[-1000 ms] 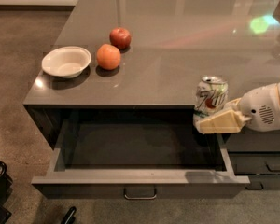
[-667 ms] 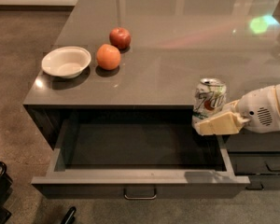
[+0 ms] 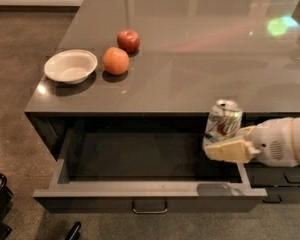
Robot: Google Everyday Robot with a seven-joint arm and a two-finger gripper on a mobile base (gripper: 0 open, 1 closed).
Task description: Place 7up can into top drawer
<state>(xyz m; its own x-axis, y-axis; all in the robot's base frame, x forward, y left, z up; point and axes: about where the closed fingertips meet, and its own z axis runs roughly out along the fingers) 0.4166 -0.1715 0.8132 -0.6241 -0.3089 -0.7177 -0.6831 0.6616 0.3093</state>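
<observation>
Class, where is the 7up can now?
Camera view, right side: the 7up can is upright in the gripper, above the right end of the open top drawer.

A single camera view covers the scene. The camera is placed above and in front of the bench point(image 3: 190, 59), on the side of the open top drawer point(image 3: 150, 191). It looks obliquely down across the bench top toward the bench's far edge. Range is close: the bench spans most of the frame, and its right end is cropped. The floor point(image 3: 20, 49) shows left of the bench. The gripper point(image 3: 222, 144) appears at the right frame edge, just in front of the bench's front edge, jaws closed around the 7up can point(image 3: 224, 121).
</observation>
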